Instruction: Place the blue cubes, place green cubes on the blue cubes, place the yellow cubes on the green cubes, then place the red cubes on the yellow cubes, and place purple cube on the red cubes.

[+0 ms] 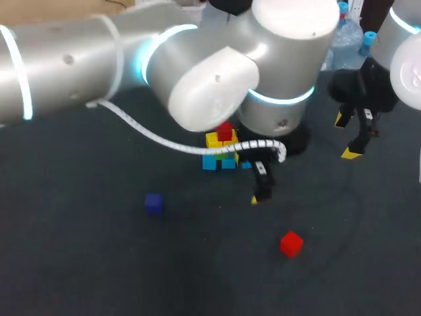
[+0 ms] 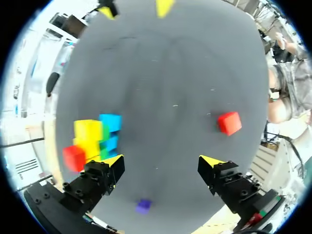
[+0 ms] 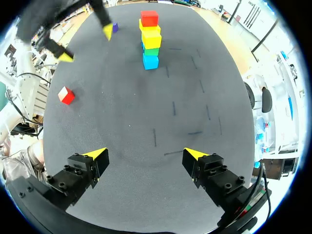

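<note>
A cube stack [image 1: 220, 150] stands mid-table, with blue cubes [image 1: 227, 163] at the bottom, green [image 3: 151, 50] above them, then yellow [image 1: 214, 139], and one red cube [image 1: 225, 131] on top. My left gripper [image 1: 260, 183] hangs open and empty just right of the stack. In the left wrist view the stack [image 2: 92, 139] lies beside one finger of that gripper [image 2: 163, 163]. A loose red cube [image 1: 291, 243] lies at the front right, and a purple cube [image 1: 153, 203] at the front left. My right gripper [image 1: 348, 137] is open at the far right, well away from the stack [image 3: 151, 39].
My left arm's large elbow and white cable [image 1: 197, 148] hang over the back of the table and hide part of the stack. Dark table surface [image 1: 99, 263] stretches along the front. From the right wrist, my right gripper [image 3: 146, 156] has only bare mat between its fingers.
</note>
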Motion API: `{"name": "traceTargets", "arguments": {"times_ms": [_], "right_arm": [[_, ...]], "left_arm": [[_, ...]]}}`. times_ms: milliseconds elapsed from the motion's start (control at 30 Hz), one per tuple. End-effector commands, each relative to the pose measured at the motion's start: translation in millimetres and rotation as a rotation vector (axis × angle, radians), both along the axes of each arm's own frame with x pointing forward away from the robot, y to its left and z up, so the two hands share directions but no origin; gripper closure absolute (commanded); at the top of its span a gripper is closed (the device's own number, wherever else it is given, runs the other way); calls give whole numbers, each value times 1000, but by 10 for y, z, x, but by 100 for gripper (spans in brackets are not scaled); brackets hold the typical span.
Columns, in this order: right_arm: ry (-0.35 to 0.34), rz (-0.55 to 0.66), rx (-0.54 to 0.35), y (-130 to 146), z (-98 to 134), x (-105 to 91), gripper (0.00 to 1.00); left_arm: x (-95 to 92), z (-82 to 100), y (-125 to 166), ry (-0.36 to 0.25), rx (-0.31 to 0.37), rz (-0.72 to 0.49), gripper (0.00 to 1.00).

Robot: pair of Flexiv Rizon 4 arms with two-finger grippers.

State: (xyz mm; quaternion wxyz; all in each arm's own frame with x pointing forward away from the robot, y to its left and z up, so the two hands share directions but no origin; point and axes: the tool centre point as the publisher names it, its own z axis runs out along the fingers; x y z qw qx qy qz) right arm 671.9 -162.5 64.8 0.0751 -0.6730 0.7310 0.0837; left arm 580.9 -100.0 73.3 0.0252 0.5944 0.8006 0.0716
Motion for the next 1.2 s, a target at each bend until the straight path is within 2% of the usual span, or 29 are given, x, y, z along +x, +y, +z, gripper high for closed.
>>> {"name": "traceTargets", "arguments": {"times_ms": [33, 133, 300, 433, 533, 667, 733, 800, 833, 867, 933, 967, 1200], "right_arm": [[1, 1, 2, -2, -6, 9, 0], [1, 1, 2, -2, -6, 9, 0], [1, 1, 2, -2, -6, 9, 0], [1, 1, 2, -2, -6, 9, 0], [1, 1, 2, -2, -6, 9, 0], [1, 1, 2, -2, -6, 9, 0], [1, 1, 2, -2, -6, 9, 0], [1, 1, 2, -2, -6, 9, 0], [1, 1, 2, -2, -6, 9, 0], [1, 1, 2, -2, -6, 9, 0], [1, 1, 2, -2, -6, 9, 0], [1, 1, 2, -2, -6, 9, 0], [1, 1, 2, -2, -6, 9, 0]], "left_arm": [[-14, 262, 270, -61, 37, -5, 0], [20, 391, 399, -114, 36, 6, 0], [0, 548, 619, -162, 56, 59, 0], [-27, 634, 733, -171, 73, 81, 0], [-72, 689, 830, -156, 80, 112, 0], [-175, 755, 981, -108, 91, 169, 0], [-235, 769, 1053, -83, 127, 203, 0], [-302, 751, 1154, -62, 113, 244, 0], [-339, 753, 1194, -61, 124, 263, 0], [-372, 749, 1239, -33, 140, 279, 0], [-426, 744, 1314, -33, 97, 298, 0], [-441, 748, 1335, -13, 84, 300, 0], [-441, 748, 1335, -13, 84, 300, 0]]}}
